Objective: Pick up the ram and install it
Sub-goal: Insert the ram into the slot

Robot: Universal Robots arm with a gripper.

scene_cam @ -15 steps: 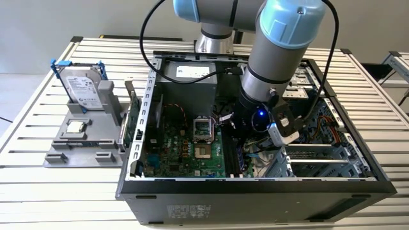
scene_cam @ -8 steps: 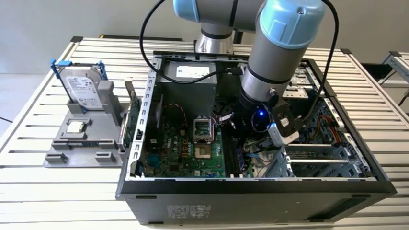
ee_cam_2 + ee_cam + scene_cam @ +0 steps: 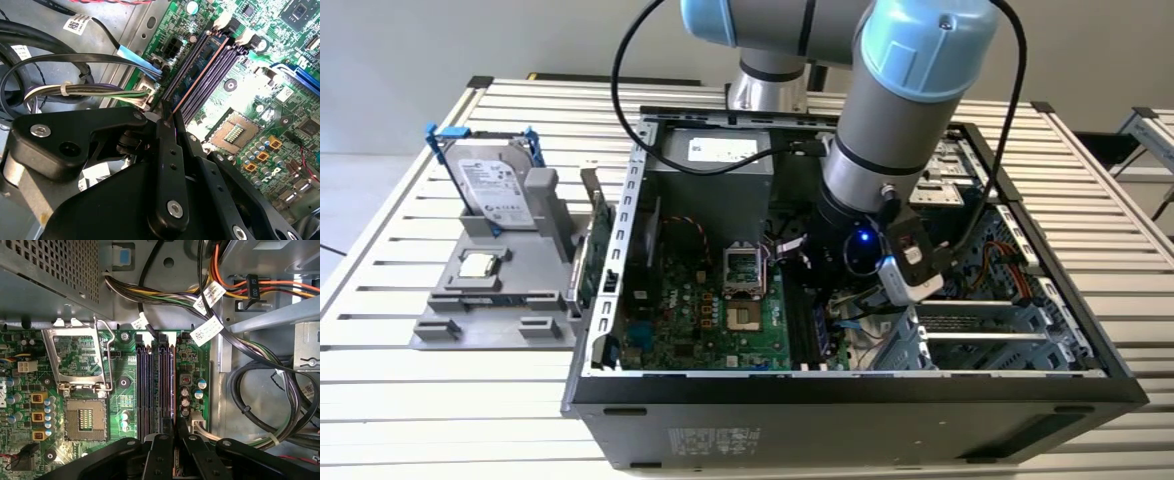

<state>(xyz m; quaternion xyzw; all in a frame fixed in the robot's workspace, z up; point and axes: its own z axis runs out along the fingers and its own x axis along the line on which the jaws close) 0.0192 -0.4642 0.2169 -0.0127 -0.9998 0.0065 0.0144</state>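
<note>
While the arm reaches down into the open computer case [image 3: 854, 385], the scene reads as follows.

Gripper: the gripper [image 3: 169, 117] hangs low over the memory slots [image 3: 155, 385], its two black fingers [image 3: 162, 452] drawn close together on the top edge of the ram.

Ram: the ram [image 3: 200, 75] stands on its long edge in one of the slots, seen edge-on as a thin coppery line; it appears seated, though the latches are hard to judge.

Long axis: it runs along the slot rows, parallel to the neighbouring empty slots, from the gripper's end toward the white latch clips [image 3: 235, 30].

Beside it: the open processor socket [image 3: 85, 422] sits near the slots on the green motherboard [image 3: 707, 320], with its metal retention frame [image 3: 77, 357] flipped up.

In the way: bundled black cables [image 3: 265, 405] and a small white connector [image 3: 196, 419] crowd the far side of the slots.

Outside the case: a grey holder [image 3: 494, 290] at the exterior view's left carries the hard drive [image 3: 494, 185] and the processor chip [image 3: 479, 264].
</note>
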